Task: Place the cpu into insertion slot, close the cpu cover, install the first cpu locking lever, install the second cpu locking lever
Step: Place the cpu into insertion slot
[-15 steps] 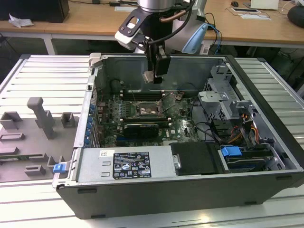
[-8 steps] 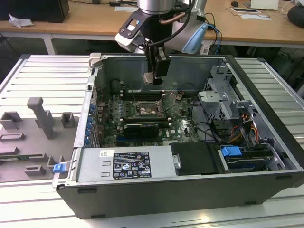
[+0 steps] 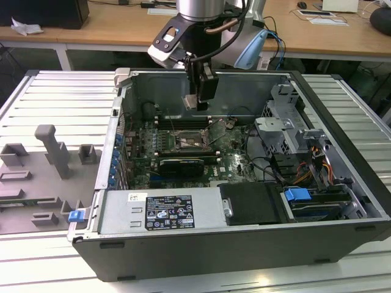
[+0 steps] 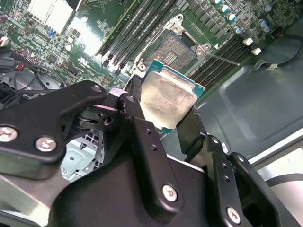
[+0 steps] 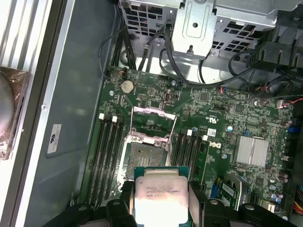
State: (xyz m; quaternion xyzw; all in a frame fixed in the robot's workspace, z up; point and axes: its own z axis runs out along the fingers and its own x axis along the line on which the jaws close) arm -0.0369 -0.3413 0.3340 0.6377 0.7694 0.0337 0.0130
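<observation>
My gripper (image 3: 198,97) hangs inside the open computer case, shut on the cpu (image 4: 168,97), a flat square chip with a dull silvery top and green edge. In both wrist views the black fingers (image 5: 124,201) press on two opposite edges of the cpu (image 5: 158,196). The chip sits in the air, above and to one side of the insertion slot (image 5: 142,158), not touching it. The slot (image 3: 190,143) lies bare on the green motherboard. The cpu cover (image 5: 152,124), a thin silver frame, stands swung open on its hinge beside the slot. A thin wire locking lever (image 4: 222,57) sticks out near the slot.
Black memory slots (image 5: 108,151) flank the socket on both sides. A long black card (image 3: 180,165) lies in front of it. A drive cage with cables (image 3: 281,122) fills the exterior view's right, and a power supply (image 3: 159,210) the front. A grey fixture (image 3: 43,177) sits outside the case.
</observation>
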